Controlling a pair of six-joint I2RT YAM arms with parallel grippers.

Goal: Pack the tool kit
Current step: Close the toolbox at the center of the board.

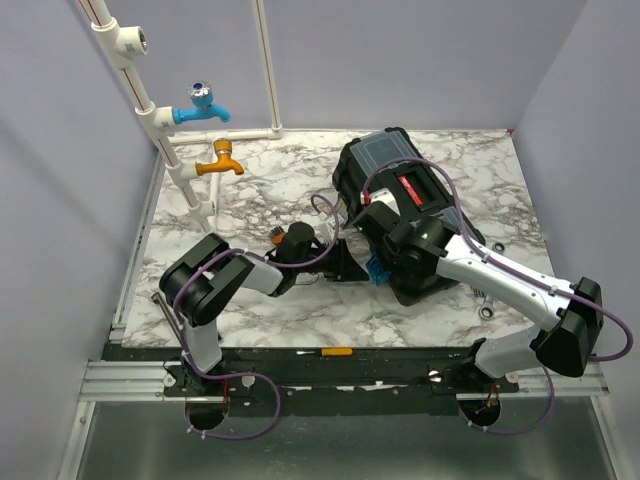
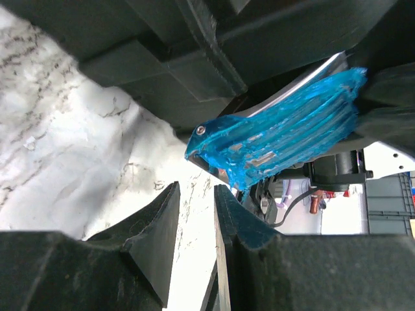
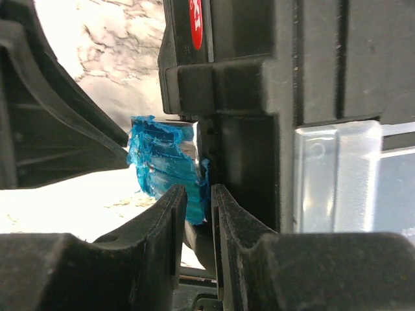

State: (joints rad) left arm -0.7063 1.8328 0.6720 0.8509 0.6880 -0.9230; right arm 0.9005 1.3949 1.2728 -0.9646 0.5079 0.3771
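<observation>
The black toolbox (image 1: pixel 372 160) lies at centre right with its red-black handle (image 1: pixel 412 190) on top. A teal latch (image 1: pixel 377 270) sits at its near left corner. My right gripper (image 1: pixel 383 262) reaches over the box; in the right wrist view (image 3: pixel 196 194) its jaws are close together, with the lower edge of the latch (image 3: pixel 155 165) between the tips. My left gripper (image 1: pixel 347 262) is just left of that corner. In the left wrist view (image 2: pixel 196 194) its jaws are nearly together with only marble between them. The latch (image 2: pixel 279 129) is just beyond them.
A wrench (image 1: pixel 485 306) lies on the marble right of the box. A yellow-handled screwdriver (image 1: pixel 335 352) lies by the front rail. The blue tap (image 1: pixel 205 105) and orange tap (image 1: pixel 222 162) on white pipes stand at the back left. Walls enclose three sides.
</observation>
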